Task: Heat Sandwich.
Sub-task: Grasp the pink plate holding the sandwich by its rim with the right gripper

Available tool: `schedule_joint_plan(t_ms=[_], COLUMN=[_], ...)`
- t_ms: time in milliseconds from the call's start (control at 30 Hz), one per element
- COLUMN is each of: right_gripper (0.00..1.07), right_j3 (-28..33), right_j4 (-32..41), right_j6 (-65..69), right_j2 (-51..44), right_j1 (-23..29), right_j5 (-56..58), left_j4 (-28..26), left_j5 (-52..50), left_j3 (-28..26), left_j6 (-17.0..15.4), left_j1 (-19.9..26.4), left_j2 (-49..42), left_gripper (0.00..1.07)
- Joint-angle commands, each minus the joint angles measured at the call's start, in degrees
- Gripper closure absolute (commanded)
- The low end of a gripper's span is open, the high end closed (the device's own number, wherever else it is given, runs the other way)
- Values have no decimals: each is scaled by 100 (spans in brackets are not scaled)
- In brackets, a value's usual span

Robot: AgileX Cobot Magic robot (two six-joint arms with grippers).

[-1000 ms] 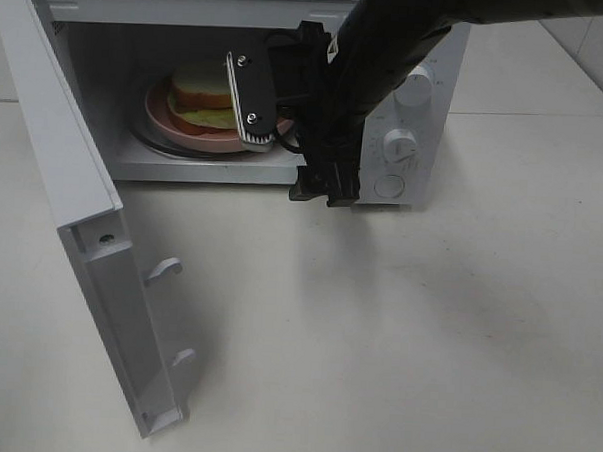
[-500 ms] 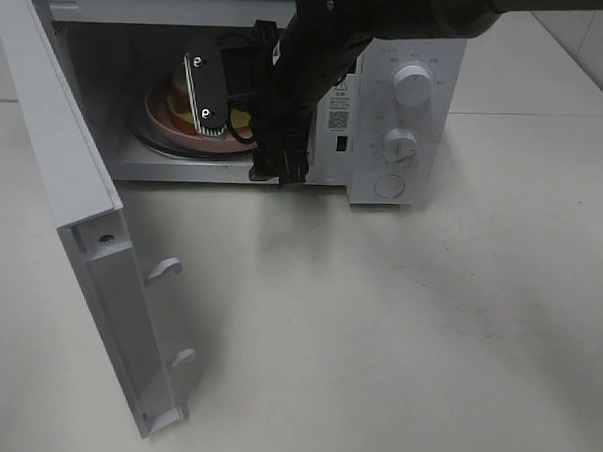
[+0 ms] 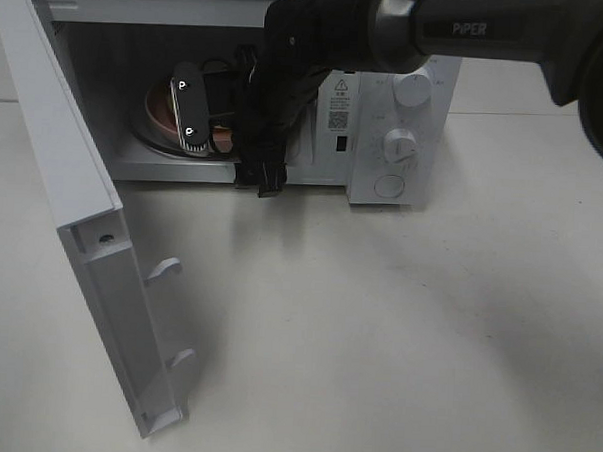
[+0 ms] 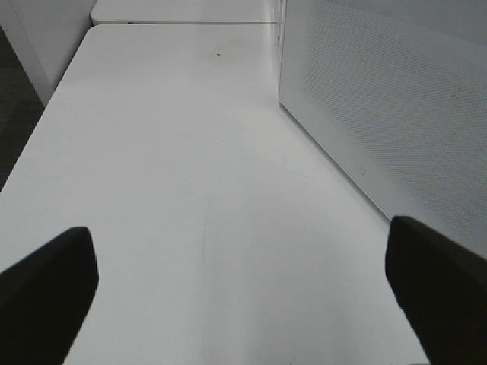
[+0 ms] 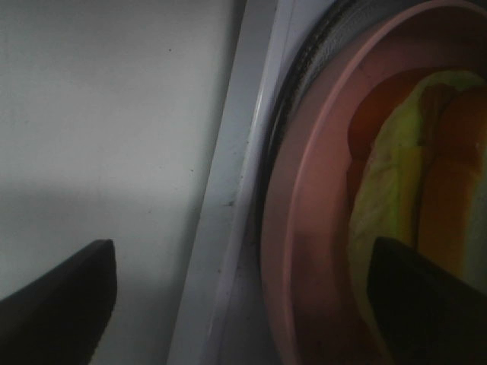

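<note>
While door (image 3: pixel 73 186) stands open, right gripper (image 5: pixel 243 304) screens sandwich (image 5: pixel 392 190), plate (image 5: pixel 304 213).

Right end effector (image 5: pixel 242 300) hides most of sandwich (image 5: pixel 403 190).

White tabletop (image 3: pixel 377 339), dark floor (image 4: pixel 11 114) beside

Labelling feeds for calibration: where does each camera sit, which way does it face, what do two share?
Exterior high: mounted above, looking down at the table and open microwave; the right arm reaches inside, right gripper at the pink plate.
Left wrist: on the left arm, facing along the table beside a perforated white panel; open left gripper frames it.
Right wrist: at the microwave's opening, close on plate and sandwich between open fingertips.
Shared: exterior and right wrist, the plate.
</note>
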Motion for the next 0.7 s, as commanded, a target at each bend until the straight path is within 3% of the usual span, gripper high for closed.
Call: schedule_joint_plan(t_ms=[33, 300, 700], right_gripper=[22, 23, 30], right_j3=[-390, -848, -871], right_j4=[-241, -264, -138], right_j6=[264, 435, 441], right_j2=[218, 573, 699], right_j1=[17, 0, -57], right_j5=[206, 338, 458], left_j4=[17, 17, 17], left_j5=[-29, -29, -29], left_j3=[6, 6, 6], left_j6=[6, 6, 6], left_j1=[-29, -29, -29], left_j2=[-126, -126, -126], left_gripper=[10, 10, 10])
